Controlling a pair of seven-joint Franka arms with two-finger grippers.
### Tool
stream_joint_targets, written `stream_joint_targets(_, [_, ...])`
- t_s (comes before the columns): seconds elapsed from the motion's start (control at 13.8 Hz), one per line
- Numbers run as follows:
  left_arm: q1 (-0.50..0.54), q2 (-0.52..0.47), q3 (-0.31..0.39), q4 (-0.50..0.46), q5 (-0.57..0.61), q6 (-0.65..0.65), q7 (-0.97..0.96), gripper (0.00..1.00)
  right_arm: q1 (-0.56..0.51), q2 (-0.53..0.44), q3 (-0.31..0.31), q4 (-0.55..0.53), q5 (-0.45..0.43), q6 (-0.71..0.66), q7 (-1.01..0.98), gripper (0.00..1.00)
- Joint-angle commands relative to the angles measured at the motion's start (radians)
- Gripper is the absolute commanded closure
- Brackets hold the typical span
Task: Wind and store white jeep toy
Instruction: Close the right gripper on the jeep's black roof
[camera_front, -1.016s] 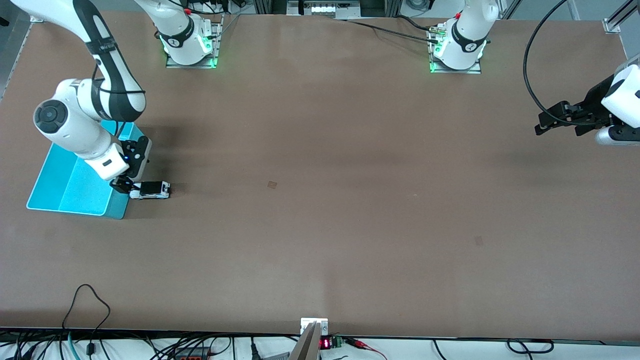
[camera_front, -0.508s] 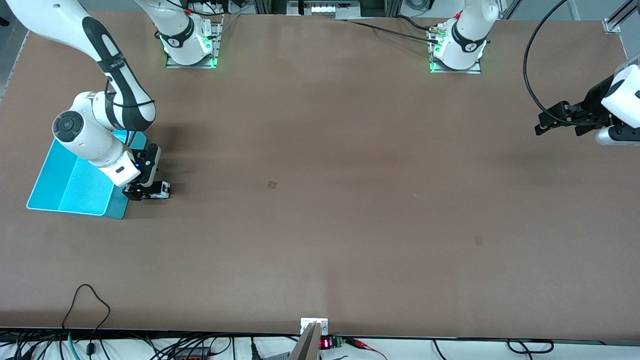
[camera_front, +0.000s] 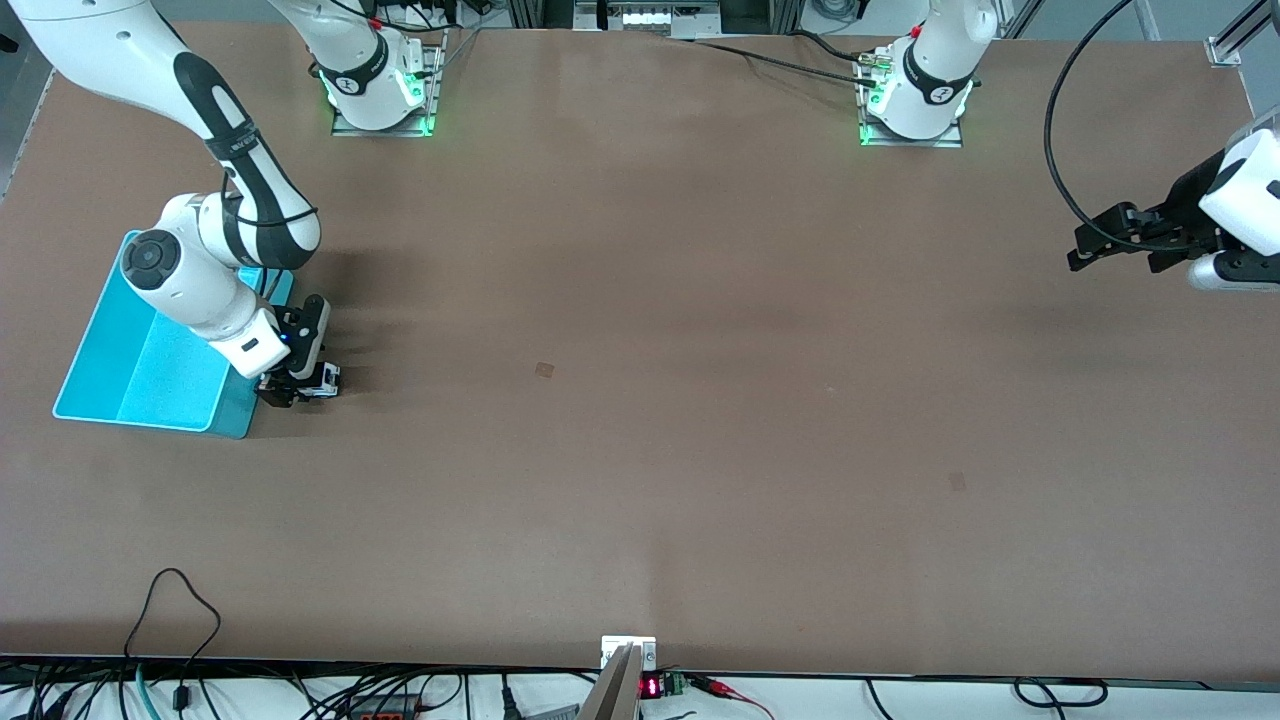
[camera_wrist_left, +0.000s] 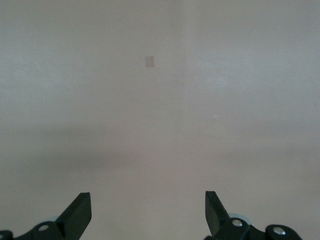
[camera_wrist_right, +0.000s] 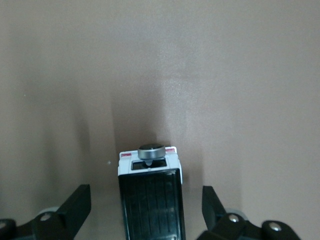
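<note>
Beside the shallow turquoise plastic bin (camera_front: 150, 370), the tiny white jeep toy with a black roof (camera_front: 318, 381) sits between the right pincer's (camera_front: 296, 386) parted fingers (nothing clamped); an off-centre squeeze might skid it away. Left pincer (camera_front: 1090, 243) waits agape, over the table's (camera_front: 700, 400) left-arm end.

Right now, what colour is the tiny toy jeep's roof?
Black, on the white toy jeep; the right wrist view shows it best.

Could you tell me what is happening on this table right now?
The right gripper is down at the white jeep toy, its open fingers either side of it without gripping. The jeep stands on the table beside the turquoise bin. The left gripper waits, open, over the left arm's end of the table.
</note>
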Motion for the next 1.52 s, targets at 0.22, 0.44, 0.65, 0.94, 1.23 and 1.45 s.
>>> stream_joint_targets(0.22, [-0.002, -0.021, -0.018, -0.014, 0.027, 0.009, -0.006, 0.0, -0.023, 0.014, 0.015, 0.008, -0.018, 0.015, 0.002, 0.86])
stream_joint_targets(0.44, [-0.002, -0.022, -0.018, -0.012, 0.027, 0.002, -0.015, 0.0, -0.017, 0.0, 0.016, 0.022, 0.005, 0.01, 0.049, 0.95])
stream_joint_targets(0.65, [-0.002, -0.021, -0.018, -0.011, 0.027, 0.009, -0.016, 0.0, -0.005, -0.082, 0.02, 0.027, 0.004, -0.063, 0.265, 0.97])
stream_joint_targets(0.94, [-0.001, -0.018, -0.013, -0.011, 0.026, 0.011, -0.016, 0.0, -0.001, -0.19, 0.021, 0.036, 0.004, -0.152, 0.54, 1.0])
stream_joint_targets(1.23, [0.011, -0.01, -0.002, -0.011, 0.024, 0.014, -0.014, 0.0, -0.024, -0.246, 0.021, 0.109, 0.007, -0.284, 0.657, 1.0])
stream_joint_targets(1.45, [0.016, -0.008, -0.004, -0.009, 0.026, 0.022, -0.014, 0.0, -0.066, -0.27, -0.005, 0.112, 0.016, -0.321, 0.763, 1.0])
